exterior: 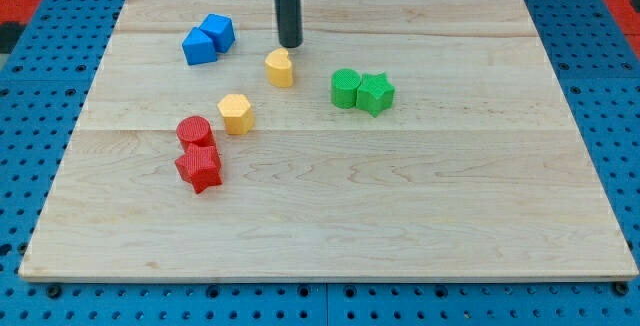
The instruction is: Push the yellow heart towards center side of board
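The yellow heart (280,67) sits on the wooden board (420,196), above and left of the board's middle. My tip (290,44) stands just above the heart, slightly to its right, very close to its top edge. A yellow hexagon (236,113) lies below and left of the heart.
A blue triangle (197,46) and a blue cube (218,32) touch at the top left. A green cylinder (345,88) and a green star (376,93) touch right of the heart. A red cylinder (194,131) and a red star (199,168) lie at the left.
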Controlling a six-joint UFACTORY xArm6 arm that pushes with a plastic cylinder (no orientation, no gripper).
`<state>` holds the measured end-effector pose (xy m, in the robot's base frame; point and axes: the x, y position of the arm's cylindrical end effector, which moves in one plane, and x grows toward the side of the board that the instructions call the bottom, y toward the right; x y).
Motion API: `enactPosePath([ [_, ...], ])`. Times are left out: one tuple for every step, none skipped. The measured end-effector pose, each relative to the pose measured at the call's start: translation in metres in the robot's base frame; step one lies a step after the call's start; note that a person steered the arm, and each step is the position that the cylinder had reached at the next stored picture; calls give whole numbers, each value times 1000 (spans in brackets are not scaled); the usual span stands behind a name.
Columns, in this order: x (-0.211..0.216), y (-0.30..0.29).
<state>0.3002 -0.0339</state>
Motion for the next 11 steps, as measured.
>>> enactPosePath([
  [42, -4],
  [52, -1],
  [45, -22],
  [33, -20],
  [43, -72],
  [50, -74],
  [58, -122],
  [84, -140],
  [73, -95],
  [50, -83],
  [43, -78],
])
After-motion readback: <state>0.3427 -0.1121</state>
